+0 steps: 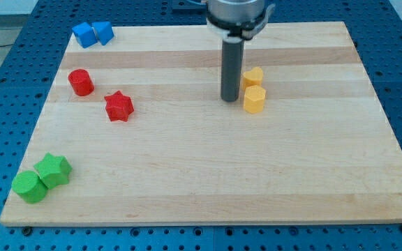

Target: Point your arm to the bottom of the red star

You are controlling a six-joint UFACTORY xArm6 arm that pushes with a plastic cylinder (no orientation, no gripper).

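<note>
The red star (118, 106) lies on the wooden board (208, 174) at the view's left of centre. A red cylinder (80, 82) sits just up and left of it. My tip (230, 100) rests on the board well to the right of the red star, at about the same height in the view. It stands right next to the left side of two yellow blocks, an upper one (252, 77) and a lower hexagonal one (255, 99).
Two blue blocks (93, 33) touch each other at the board's top left corner. A green cylinder (30, 187) and a green star (53, 170) sit together at the bottom left corner. A blue perforated table (5, 84) surrounds the board.
</note>
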